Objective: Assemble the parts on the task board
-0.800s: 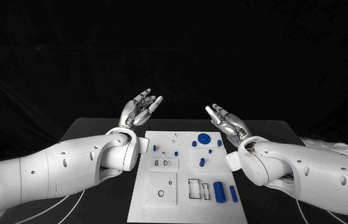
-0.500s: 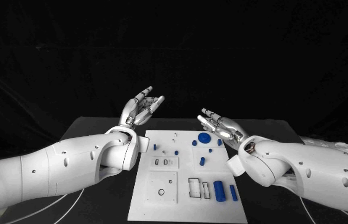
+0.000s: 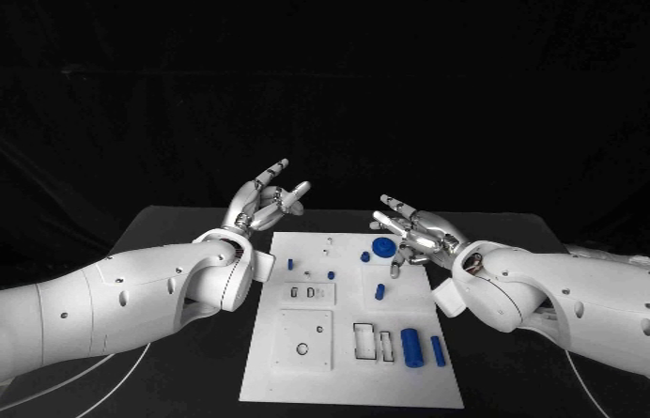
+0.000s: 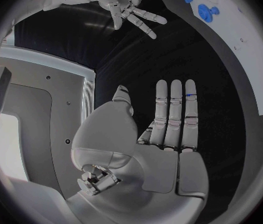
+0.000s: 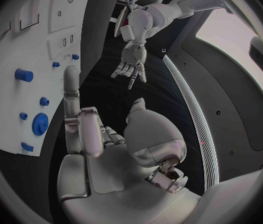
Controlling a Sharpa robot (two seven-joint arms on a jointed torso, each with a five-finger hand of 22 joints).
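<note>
The white task board (image 3: 339,380) lies in the middle of the table and also shows in the wrist views (image 4: 246,55) (image 5: 13,45). A blue gear (image 3: 385,246) (image 5: 40,123) (image 4: 207,12) sits at its far end among small blue pegs (image 3: 380,292). Two blue cylinders (image 3: 410,348) lie near the front right. My right hand (image 3: 410,230) (image 5: 100,149) hovers beside the gear, holding nothing, with one finger stretched out and others bent. My left hand (image 3: 267,200) (image 4: 163,134) is raised off the board's far left corner, fingers partly bent and empty.
The board carries several white inset plates with slots and holes (image 3: 303,339). Black table (image 3: 177,235) lies bare on both sides of the board. Both white forearms flank the board's middle.
My right hand has come down and leftward toward the gear, with its fingers bending over the board. The left hand has hardly moved.
</note>
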